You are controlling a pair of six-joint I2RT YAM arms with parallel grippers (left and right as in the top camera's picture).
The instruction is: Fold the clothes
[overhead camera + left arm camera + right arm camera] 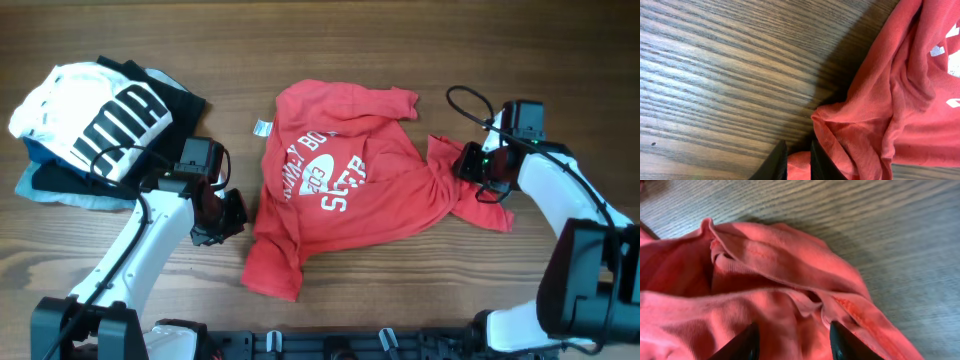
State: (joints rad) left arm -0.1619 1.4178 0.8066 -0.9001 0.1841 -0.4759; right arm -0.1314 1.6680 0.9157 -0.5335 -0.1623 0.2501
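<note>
T-shirt (340, 200): red, crumpled, print side up; white lettering and round logo show.
Place: middle of the wooden table (420, 40), between the two arms.
Tag (262, 128): small, white, at the T-shirt's upper left edge.
Left gripper (797, 147): at the T-shirt's left edge, low over the wood; fingers nearly together, holding nothing, red cloth just past their tips.
Right gripper (792, 337): over the T-shirt's right end; fingers apart, bunched cloth lying between them; cannot tell whether they press it.
Cloth at right end: ridged folds, a stitched hem running across the right wrist view.
Pile (90, 115): far left of the table; white garment with black stripes on top, black and light blue ones under it; apart from the T-shirt.
</note>
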